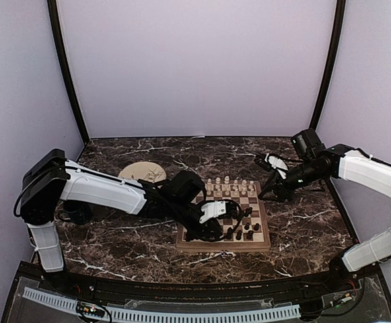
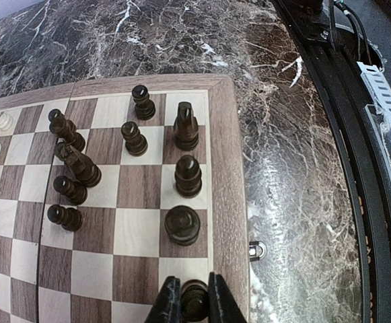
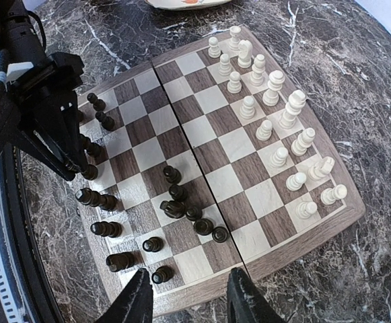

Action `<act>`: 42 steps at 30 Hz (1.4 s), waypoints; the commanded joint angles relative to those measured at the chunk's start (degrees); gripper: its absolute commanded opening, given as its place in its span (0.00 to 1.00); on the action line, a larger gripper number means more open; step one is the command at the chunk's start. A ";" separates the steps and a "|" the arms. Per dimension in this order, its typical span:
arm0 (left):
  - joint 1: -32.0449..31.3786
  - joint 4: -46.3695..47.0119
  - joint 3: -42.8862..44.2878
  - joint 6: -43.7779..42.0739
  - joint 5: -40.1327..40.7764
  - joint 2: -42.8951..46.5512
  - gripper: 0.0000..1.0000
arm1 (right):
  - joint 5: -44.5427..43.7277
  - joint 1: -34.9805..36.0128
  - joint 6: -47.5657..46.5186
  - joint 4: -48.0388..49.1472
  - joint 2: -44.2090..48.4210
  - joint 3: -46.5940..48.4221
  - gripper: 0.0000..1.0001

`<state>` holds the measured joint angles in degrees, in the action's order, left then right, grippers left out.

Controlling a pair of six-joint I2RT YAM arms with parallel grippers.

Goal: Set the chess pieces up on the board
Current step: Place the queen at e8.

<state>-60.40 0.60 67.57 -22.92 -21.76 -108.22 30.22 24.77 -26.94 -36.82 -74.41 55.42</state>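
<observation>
Marble table [image 1: 114, 235] — left jaws tight on dark piece [image 2: 194, 301] beside dark neighbours [image 2: 182, 225], right jaws wide, empty.

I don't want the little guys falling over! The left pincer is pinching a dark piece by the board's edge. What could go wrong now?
1. The left pincer grips a dark piece right beside the border of the board; if it tips on release, it might roll off onto the marble table.
2. A rounder dark piece stands on the next square; a swing of the pincer could knock it over.
</observation>
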 commanded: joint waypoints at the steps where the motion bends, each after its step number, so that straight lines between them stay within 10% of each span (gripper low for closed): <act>1: -0.33 1.17 1.82 0.11 0.05 -0.48 0.04 | 0.54 -0.44 0.06 1.87 0.87 -0.64 0.39; 42: -0.42 -3.38 3.90 0.59 -0.82 -1.81 0.31 | 0.81 -0.52 -0.01 1.41 0.76 -0.75 0.39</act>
<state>-60.42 -0.75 70.30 -22.31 -20.97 -110.48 30.22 24.69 -26.94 -36.03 -74.37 54.72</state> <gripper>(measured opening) 0.305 0.391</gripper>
